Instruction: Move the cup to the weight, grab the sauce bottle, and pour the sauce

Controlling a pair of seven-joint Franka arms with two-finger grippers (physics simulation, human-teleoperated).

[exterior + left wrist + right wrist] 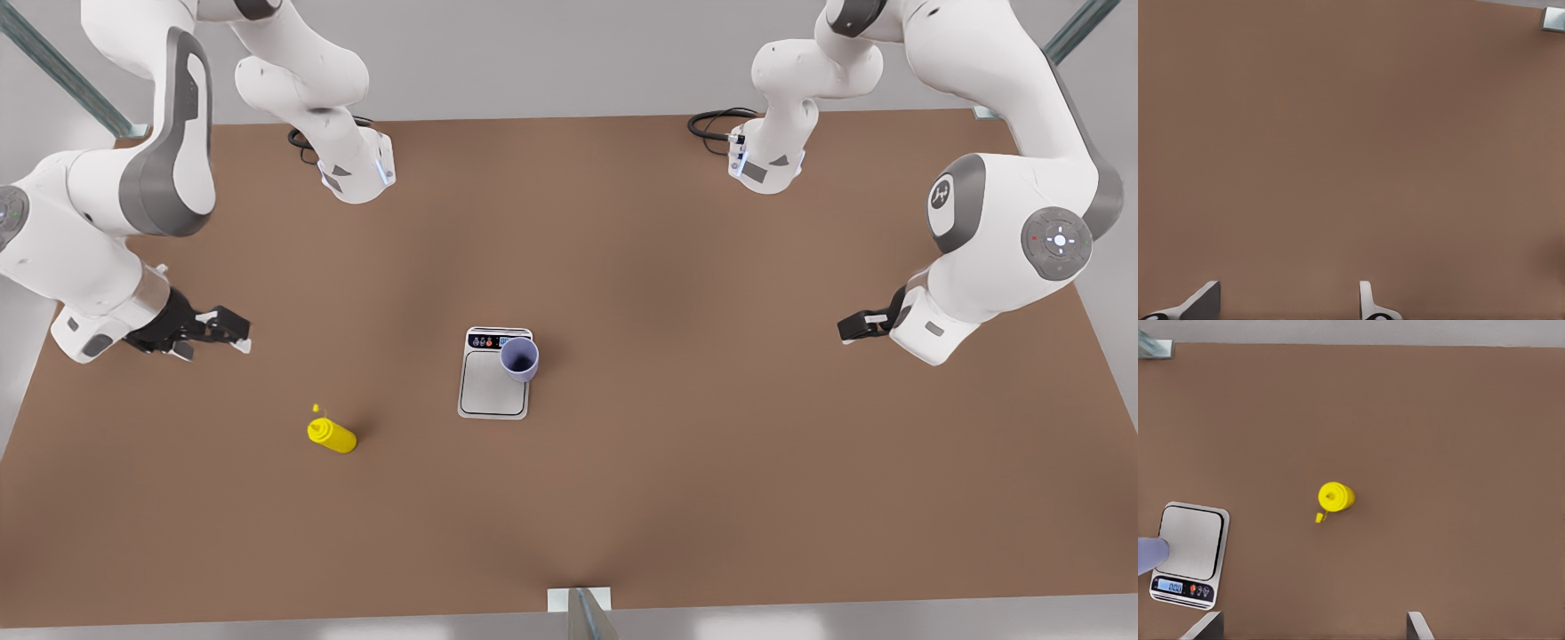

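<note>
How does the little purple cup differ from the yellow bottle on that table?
The cup is pale lavender with an open mouth; the sauce bottle is bright yellow and ends in a narrow nozzle. The cup stands on the weight, at its corner by the display, while the sauce bottle stands on the bare table. Both stand upright, with neither end effector touching them.

My arms are glossy white shells with grey joint bands; one grey joint cap [1057,242] bears small lights. Black cables [717,124] coil at my bases. My pincers are black, pale-tipped.
</note>
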